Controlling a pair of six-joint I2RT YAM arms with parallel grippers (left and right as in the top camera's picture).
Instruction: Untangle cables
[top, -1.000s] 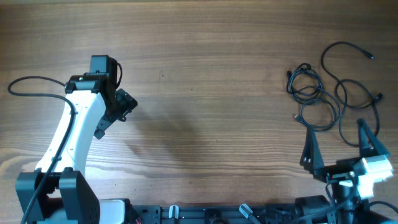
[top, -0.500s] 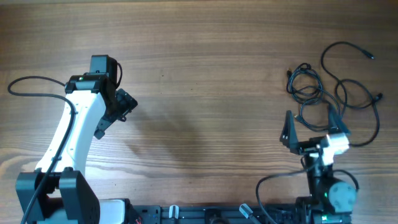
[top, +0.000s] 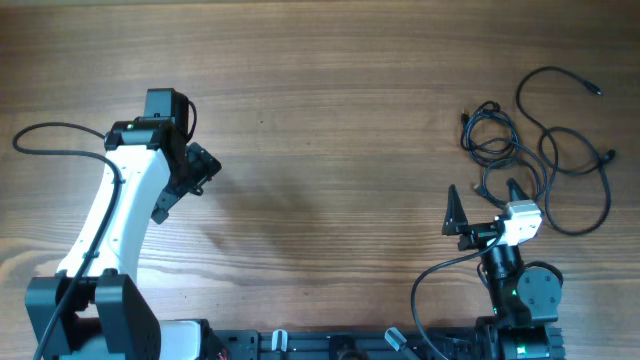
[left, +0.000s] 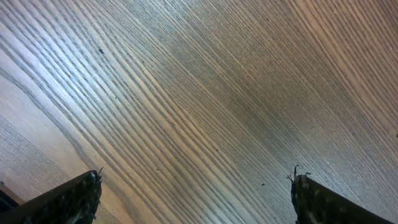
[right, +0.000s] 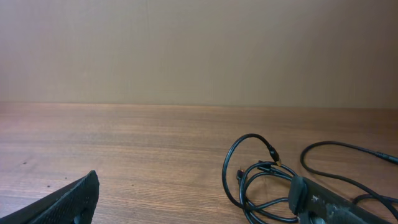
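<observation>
Wood-grain table (top: 330, 120) bears thin, looped black cables (top: 490, 145).

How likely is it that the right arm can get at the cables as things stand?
Probably yes: the open right end effector sits right beside the cables, facing them, with nothing in between.

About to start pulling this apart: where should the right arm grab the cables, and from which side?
I'd take the single strand just behind its free plug end, far right, lying alone on the table away from the knotted bundle. Come straight down with the open right gripper, fingers across the cord.
</observation>
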